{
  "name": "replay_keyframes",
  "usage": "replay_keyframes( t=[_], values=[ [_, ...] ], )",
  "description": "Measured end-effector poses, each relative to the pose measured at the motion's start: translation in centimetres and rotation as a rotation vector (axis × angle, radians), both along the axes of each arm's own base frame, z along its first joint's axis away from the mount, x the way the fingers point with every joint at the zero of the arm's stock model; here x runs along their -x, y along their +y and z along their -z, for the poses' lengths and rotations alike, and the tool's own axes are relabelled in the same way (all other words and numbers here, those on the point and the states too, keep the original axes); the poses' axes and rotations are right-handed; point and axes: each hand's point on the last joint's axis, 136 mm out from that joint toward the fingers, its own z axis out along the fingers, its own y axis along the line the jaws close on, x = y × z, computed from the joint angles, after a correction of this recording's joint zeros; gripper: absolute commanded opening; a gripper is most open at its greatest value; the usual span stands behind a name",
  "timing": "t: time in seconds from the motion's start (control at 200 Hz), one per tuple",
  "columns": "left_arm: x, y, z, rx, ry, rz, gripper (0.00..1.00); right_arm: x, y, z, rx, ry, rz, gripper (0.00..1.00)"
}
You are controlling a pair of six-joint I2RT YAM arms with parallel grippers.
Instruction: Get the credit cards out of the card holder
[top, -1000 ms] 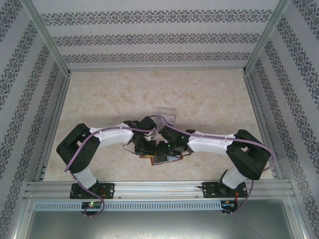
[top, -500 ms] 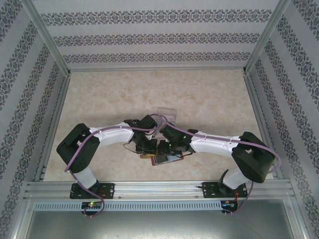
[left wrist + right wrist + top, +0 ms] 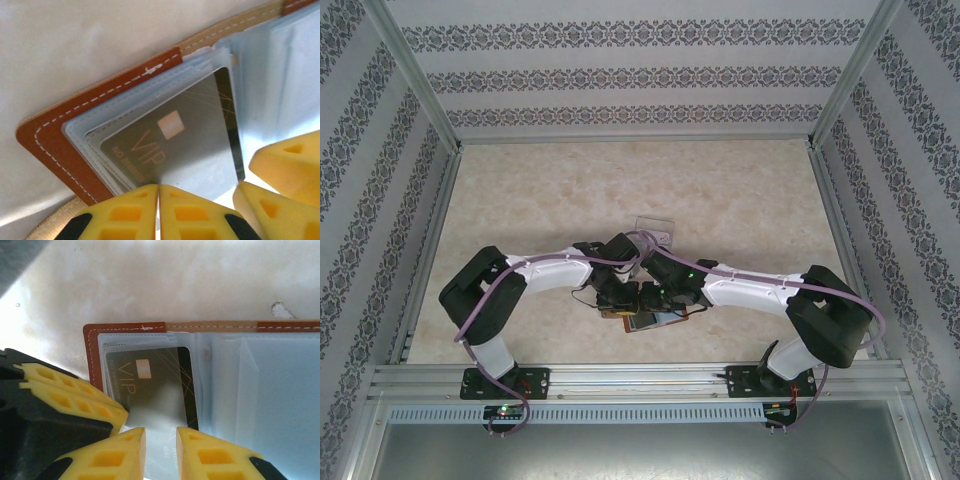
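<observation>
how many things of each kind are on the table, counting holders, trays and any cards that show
card holder: 1
credit card showing through a sleeve: 1
clear tray: 1
total: 3

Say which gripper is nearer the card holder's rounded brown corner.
Left. The left gripper sits at the VIP card's edge by that corner; the right gripper is farther toward the fold.
</observation>
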Motion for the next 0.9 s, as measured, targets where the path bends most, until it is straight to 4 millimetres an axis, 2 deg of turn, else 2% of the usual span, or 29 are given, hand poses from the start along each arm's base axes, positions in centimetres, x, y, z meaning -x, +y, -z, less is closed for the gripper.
replay_keyframes(
  t=[0.565, 0.899],
  values=[
    [-0.4, 0.5, 0.0, -0.04, -0.026, 0.004, 0.12, 0.2, -0.2, 1.5, 0.036, 0.027, -0.005, 0.24],
    [-0.4, 0.7, 0.0, -0.047, -0.024, 0.003, 0.12, 0.2, -0.2, 1.9, 0.042, 0.043, -0.005, 0.16]
  ],
)
